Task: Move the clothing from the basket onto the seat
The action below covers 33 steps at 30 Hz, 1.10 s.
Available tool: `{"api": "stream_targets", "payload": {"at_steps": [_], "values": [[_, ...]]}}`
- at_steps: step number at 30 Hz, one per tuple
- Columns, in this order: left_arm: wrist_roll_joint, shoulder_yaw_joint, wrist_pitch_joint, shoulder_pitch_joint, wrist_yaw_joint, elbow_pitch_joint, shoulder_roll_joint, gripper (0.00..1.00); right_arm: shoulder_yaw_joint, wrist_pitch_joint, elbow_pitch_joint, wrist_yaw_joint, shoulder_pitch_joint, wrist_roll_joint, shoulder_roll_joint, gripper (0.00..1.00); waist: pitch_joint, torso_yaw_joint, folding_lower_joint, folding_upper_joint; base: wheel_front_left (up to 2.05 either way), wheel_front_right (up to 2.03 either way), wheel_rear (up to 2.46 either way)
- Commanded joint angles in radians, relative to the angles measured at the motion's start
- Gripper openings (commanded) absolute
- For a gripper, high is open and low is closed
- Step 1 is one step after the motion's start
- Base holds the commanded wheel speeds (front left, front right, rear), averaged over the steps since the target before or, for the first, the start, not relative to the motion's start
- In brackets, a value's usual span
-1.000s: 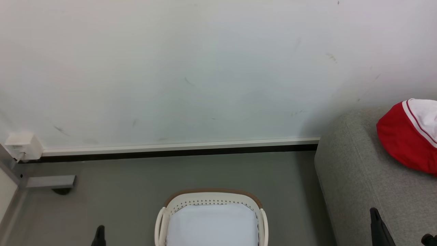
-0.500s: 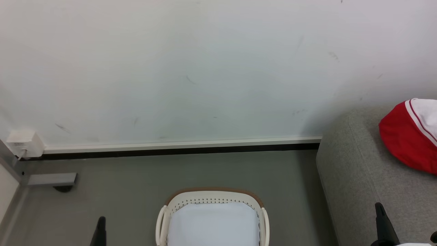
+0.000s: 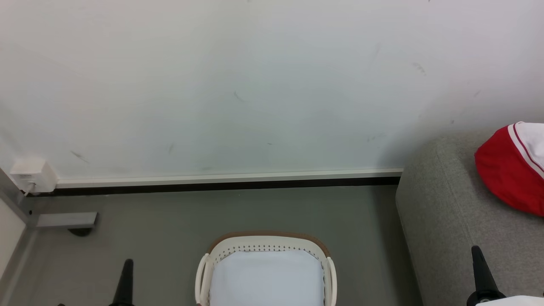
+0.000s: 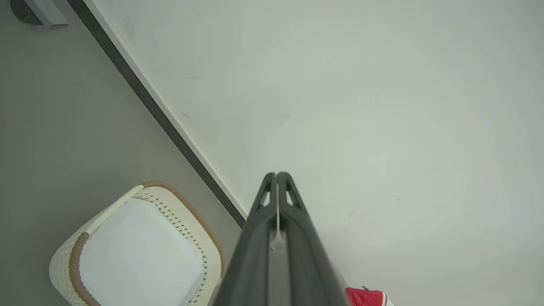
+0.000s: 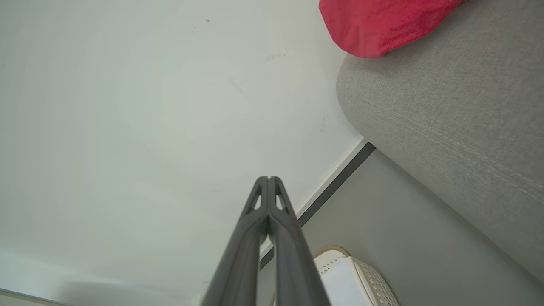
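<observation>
Clothing [image 3: 505, 170] is laid on the seat [image 3: 442, 221], right of frame; left tool [image 3: 127, 262] and right tool [image 3: 477, 250], each pressed together and empty, flank the basket [image 3: 265, 235].

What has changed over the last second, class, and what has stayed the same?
The left claw and the right claw, both shut, edged a little higher in the head view; the camera also drifted slightly. Nothing was gripped or released. The clothing stays on the seat; the basket has not moved.
</observation>
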<state>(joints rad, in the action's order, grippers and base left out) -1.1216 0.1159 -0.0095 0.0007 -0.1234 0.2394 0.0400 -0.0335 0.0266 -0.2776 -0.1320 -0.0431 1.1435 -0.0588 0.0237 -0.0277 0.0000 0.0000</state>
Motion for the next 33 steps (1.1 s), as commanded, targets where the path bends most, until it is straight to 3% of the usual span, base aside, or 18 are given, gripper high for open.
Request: {"api": "stream_targets", "payload": {"at_steps": [1, 33], "values": [[-0.029, 0.0, 0.006, -0.02, -0.005, -0.007, 0.01, 0.0, -0.005, -0.006, 0.013, 0.001, -0.026, 0.03, -0.007, 0.0, -0.001, 0.001, 0.0, 0.0, 0.0, 0.0, 0.0], [-0.309, -0.001, 0.08, -0.078, -0.008, 0.001, 0.012, 0.0, -0.043, -0.08, 0.027, 0.002, -0.052, 0.301, -0.006, 0.0, -0.015, 0.015, 0.0, 0.0, 0.0, 0.0, 0.0]]}}
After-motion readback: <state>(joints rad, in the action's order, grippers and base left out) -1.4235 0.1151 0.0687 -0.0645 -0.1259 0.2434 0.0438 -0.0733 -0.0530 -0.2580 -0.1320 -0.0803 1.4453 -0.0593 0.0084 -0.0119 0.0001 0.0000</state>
